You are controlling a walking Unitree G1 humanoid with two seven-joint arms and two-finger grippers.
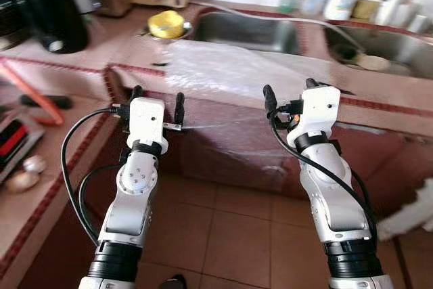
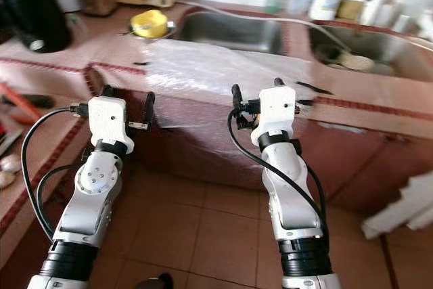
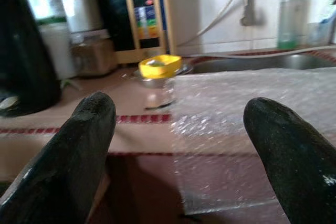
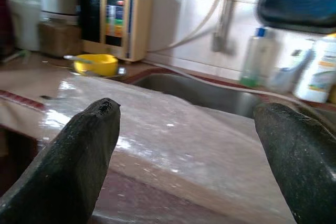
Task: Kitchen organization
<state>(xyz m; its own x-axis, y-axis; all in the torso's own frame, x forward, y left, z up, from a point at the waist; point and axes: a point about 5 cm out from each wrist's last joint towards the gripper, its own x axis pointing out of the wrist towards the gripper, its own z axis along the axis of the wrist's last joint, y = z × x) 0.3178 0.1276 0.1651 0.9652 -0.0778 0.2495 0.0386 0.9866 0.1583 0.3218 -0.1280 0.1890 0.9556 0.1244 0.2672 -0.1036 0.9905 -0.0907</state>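
Head views: a clear bubble-wrap sheet (image 1: 230, 72) lies over the red-tiled counter (image 1: 81, 65) beside the steel sink (image 1: 250, 32), its edge hanging down the front. Left gripper (image 1: 158, 104) and right gripper (image 1: 291, 93) hover before it, fingers spread, empty. Light, limp and slippery, the sheet is probably best pinched at its hanging edge.

Left wrist view: adds a yellow bowl-shaped item (image 3: 160, 65) near the sheet's far corner.

Right wrist view: adds white bottles (image 4: 320, 72) behind the sink.

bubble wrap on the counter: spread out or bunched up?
Spread. The bubble wrap lies flat across the counter beside the sink, its front edge draping over the counter's front. Both grippers hover apart from it.
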